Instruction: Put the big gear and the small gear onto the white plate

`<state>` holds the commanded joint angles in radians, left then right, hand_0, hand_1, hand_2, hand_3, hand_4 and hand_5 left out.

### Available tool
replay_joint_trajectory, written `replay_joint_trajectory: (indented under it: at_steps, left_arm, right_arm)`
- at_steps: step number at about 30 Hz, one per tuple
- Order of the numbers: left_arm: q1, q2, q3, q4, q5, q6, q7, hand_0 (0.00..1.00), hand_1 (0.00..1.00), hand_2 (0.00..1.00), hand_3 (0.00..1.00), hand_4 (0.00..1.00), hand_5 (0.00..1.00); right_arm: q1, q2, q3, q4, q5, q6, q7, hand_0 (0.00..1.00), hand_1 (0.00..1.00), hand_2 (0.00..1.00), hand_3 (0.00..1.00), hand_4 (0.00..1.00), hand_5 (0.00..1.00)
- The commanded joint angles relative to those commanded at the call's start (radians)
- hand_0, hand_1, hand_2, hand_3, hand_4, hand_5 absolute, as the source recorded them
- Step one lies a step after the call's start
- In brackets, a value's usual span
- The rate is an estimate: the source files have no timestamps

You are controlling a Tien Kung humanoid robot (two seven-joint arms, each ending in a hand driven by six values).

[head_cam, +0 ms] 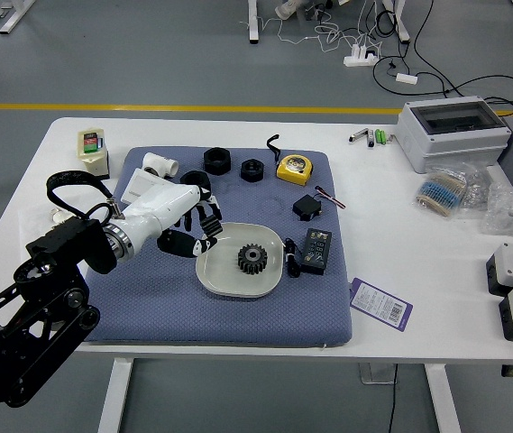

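Gear (252, 259) rests on plate (233, 290), blue mat (211, 323) beneath, grey floor (148, 72) beyond.

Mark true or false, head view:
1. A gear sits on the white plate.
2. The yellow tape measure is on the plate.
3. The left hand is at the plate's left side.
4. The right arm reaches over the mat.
1. A gear sits on the white plate. True.
2. The yellow tape measure is on the plate. False: it lies on the blue mat, beyond the plate.
3. The left hand is at the plate's left side. True.
4. The right arm reaches over the mat. False: it is out of view.
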<state>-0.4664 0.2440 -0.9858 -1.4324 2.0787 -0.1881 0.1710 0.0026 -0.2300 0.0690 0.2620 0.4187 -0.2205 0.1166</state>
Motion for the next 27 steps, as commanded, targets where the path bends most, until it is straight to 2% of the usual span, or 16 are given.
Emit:
replay_joint_trajectory:
  at_steps: [1, 6, 7, 12, 13, 18, 19, 24, 25, 27]
  left_arm:
    - [-0.002, -0.005, 0.015, 0.008, 0.002, 0.003, 0.001, 0.278, 0.379, 0.442, 0.544, 0.243, 0.002]
    - [-0.003, -0.023, 0.056, 0.041, 0.021, 0.040, -0.011, 0.278, 0.379, 0.442, 0.544, 0.243, 0.002]
    - [-0.002, -0.026, 0.057, 0.047, 0.024, 0.047, -0.013, 0.303, 0.436, 0.509, 0.588, 0.747, 0.123]
    - [-0.002, -0.031, 0.062, 0.065, 0.041, 0.058, -0.021, 0.303, 0.436, 0.509, 0.588, 0.747, 0.123]
    - [-0.003, -0.030, 0.062, 0.068, 0.046, 0.056, -0.024, 0.413, 0.566, 0.618, 0.651, 0.998, 0.280]
    - [-0.004, -0.030, 0.058, 0.075, 0.048, 0.056, -0.036, 0.413, 0.566, 0.618, 0.651, 0.998, 0.280]
    - [-0.003, -0.030, 0.057, 0.077, 0.046, 0.054, -0.036, 0.636, 0.732, 0.788, 0.760, 0.998, 0.329]
    - [-0.002, -0.030, 0.058, 0.083, 0.035, 0.049, -0.039, 0.636, 0.732, 0.788, 0.760, 0.998, 0.329]
    - [-0.002, -0.030, 0.059, 0.085, 0.033, 0.051, -0.041, 0.680, 0.777, 0.842, 0.774, 0.998, 0.347]
    - [-0.001, -0.031, 0.057, 0.087, 0.037, 0.054, -0.040, 0.680, 0.777, 0.842, 0.774, 0.998, 0.347]
  right_arm:
    - [0.001, 0.000, 0.000, 0.000, 0.000, 0.000, 0.000, 0.623, 0.643, 0.740, 0.547, 0.747, 0.700]
    - [0.003, -0.001, 0.000, 0.000, -0.003, -0.001, 0.000, 0.623, 0.643, 0.740, 0.547, 0.747, 0.700]
    - [0.004, -0.001, 0.001, 0.000, -0.003, -0.001, 0.001, 0.623, 0.643, 0.741, 0.546, 0.747, 0.702]
    - [0.007, -0.002, 0.001, 0.000, -0.004, -0.002, 0.001, 0.623, 0.643, 0.741, 0.546, 0.747, 0.702]
    - [0.007, -0.002, 0.000, 0.000, -0.004, -0.002, 0.000, 0.623, 0.643, 0.740, 0.547, 0.748, 0.701]
    - [0.009, -0.002, -0.001, 0.000, -0.005, -0.002, 0.000, 0.623, 0.643, 0.740, 0.547, 0.748, 0.701]
    - [0.009, -0.002, -0.001, 0.000, -0.005, -0.002, 0.000, 0.624, 0.642, 0.740, 0.547, 0.748, 0.701]
    - [0.008, -0.003, -0.002, 0.000, -0.003, -0.002, 0.000, 0.624, 0.642, 0.740, 0.547, 0.748, 0.701]
    - [0.008, -0.003, -0.002, 0.000, -0.003, -0.002, 0.000, 0.622, 0.642, 0.740, 0.547, 0.749, 0.700]
    - [0.008, -0.003, -0.002, 0.000, -0.003, -0.002, 0.000, 0.622, 0.642, 0.740, 0.547, 0.749, 0.700]
